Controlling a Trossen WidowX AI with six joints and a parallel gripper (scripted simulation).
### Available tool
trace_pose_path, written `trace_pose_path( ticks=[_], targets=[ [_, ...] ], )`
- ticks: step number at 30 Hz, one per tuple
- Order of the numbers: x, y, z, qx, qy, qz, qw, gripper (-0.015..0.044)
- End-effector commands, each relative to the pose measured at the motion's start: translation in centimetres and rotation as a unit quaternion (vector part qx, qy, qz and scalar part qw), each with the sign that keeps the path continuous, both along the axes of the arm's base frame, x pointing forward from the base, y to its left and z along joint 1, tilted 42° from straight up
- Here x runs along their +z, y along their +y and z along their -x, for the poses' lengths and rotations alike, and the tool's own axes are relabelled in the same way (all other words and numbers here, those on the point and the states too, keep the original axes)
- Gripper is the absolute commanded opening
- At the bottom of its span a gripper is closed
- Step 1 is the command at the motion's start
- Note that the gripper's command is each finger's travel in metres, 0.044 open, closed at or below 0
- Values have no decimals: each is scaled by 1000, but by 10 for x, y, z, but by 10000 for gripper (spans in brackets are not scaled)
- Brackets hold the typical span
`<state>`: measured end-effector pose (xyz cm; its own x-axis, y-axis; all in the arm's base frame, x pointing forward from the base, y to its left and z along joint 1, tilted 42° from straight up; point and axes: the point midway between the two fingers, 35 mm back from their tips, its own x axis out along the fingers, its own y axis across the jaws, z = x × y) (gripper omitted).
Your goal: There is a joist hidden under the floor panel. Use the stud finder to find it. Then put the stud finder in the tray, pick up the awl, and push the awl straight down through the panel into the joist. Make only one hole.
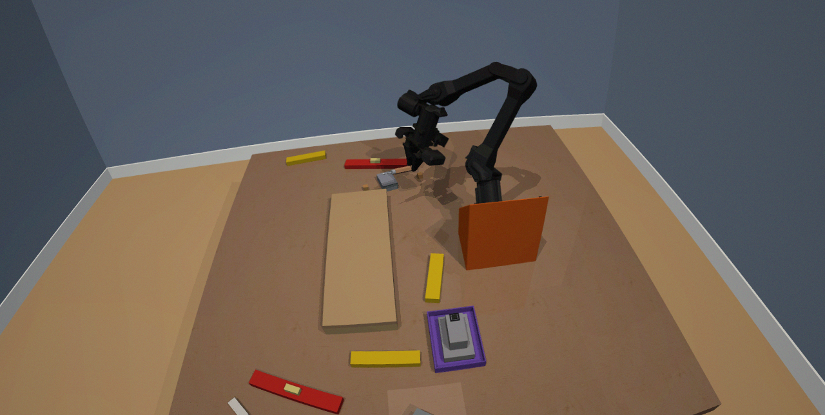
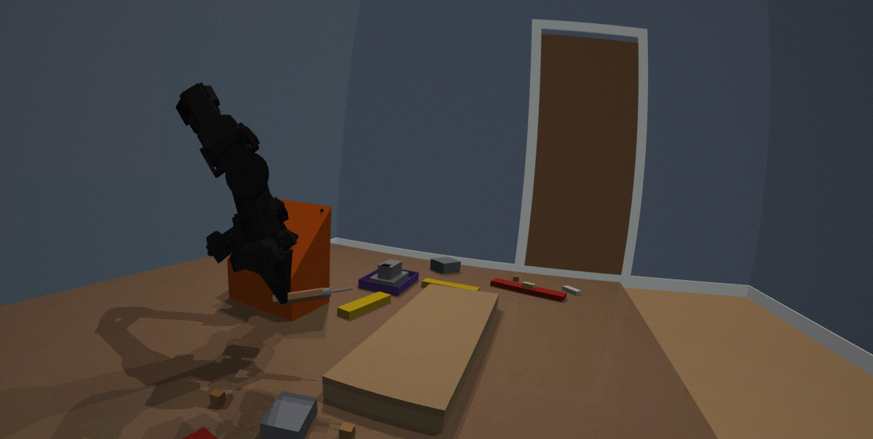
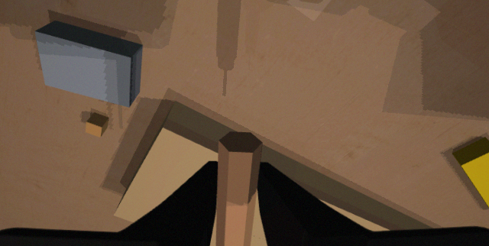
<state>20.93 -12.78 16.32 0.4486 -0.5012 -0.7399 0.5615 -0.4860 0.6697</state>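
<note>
My gripper [image 1: 414, 167] [image 2: 284, 298] [image 3: 238, 170] is shut on the wooden handle of the awl [image 1: 403, 169] [image 2: 305, 294] [image 3: 240, 185]. It holds the awl above the floor, lying roughly level, with the metal tip pointing away from the fingers in the exterior view. The tan floor panel [image 1: 359, 262] [image 2: 421, 345] [image 3: 164, 162] lies flat, and no hole shows in it. The grey stud finder [image 1: 456, 334] [image 2: 389, 270] sits upright in the purple tray [image 1: 481, 348] [image 2: 366, 283]. The joist is hidden.
A grey block [image 1: 387, 178] [image 2: 289, 415] [image 3: 85, 66] and small wooden cubes lie near the panel's far end. Yellow bars [image 1: 434, 277] [image 1: 385, 358] lie beside the panel and tray. Red levels [image 1: 296, 391] [image 1: 368, 164] lie at both ends. An orange block [image 1: 504, 233] [image 2: 311, 259] stands by the arm's base.
</note>
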Motion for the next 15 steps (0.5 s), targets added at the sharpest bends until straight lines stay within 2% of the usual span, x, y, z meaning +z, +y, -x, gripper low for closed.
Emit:
trace_pose_path(
  ticks=[1, 15],
  targets=[
    [1, 3, -5, 52, 2, 15, 999, 0],
    [10, 13, -24, 261, 13, 119, 958, 0]
  ],
)
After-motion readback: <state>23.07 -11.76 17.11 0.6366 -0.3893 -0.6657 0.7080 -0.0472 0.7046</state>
